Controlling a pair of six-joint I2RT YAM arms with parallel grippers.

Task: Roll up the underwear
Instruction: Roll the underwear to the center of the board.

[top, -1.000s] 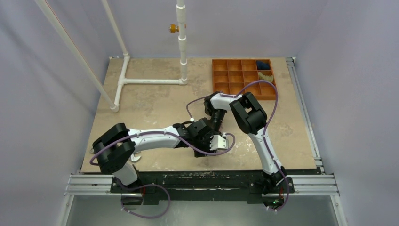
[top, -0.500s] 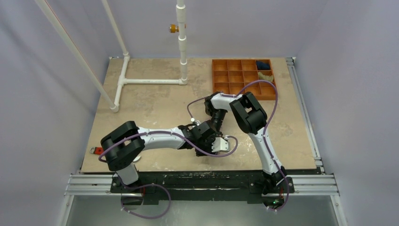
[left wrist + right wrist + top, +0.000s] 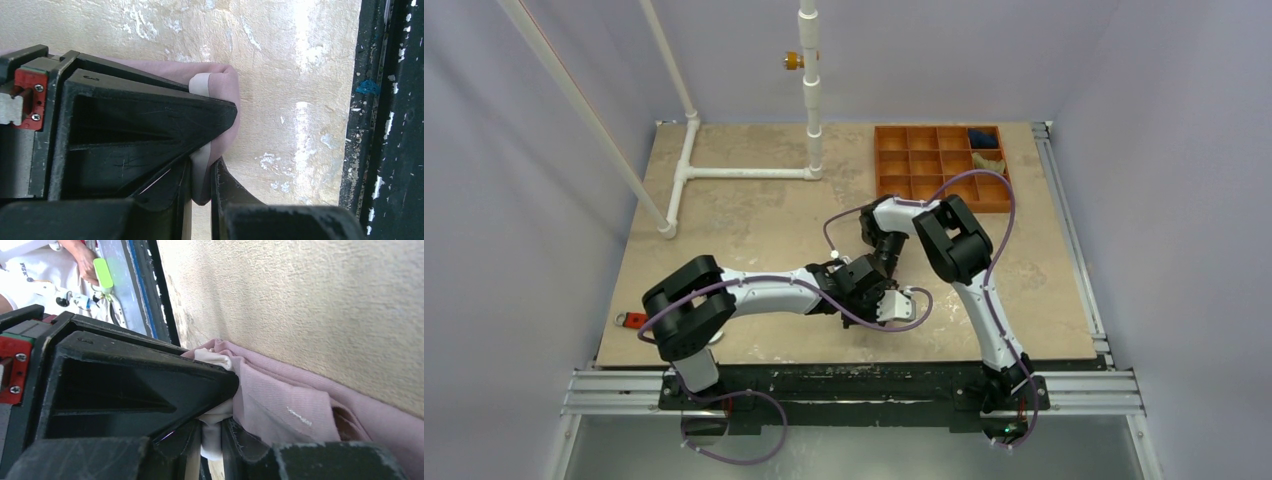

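The underwear (image 3: 226, 85) is pale dusty-pink cloth with a cream-white panel, lying bunched on the table near the front edge. My left gripper (image 3: 210, 161) is shut on a fold of it, with cream and pink cloth pinched between the jaws. My right gripper (image 3: 216, 432) is starting to open on the cream panel of the same underwear (image 3: 285, 400). In the top view both grippers meet at the table's front centre, the left gripper (image 3: 876, 298) just in front of the right gripper (image 3: 882, 262), and they hide the underwear.
An orange compartment tray (image 3: 924, 165) stands at the back right, holding a dark blue bundle (image 3: 984, 137) and an olive-tan bundle (image 3: 990, 160). A white pipe frame (image 3: 744, 172) stands at the back left. The black front rail (image 3: 390, 120) lies close to the cloth.
My left arm's elbow has swung right and its wrist has shifted slightly toward the right gripper. The right arm has barely moved.
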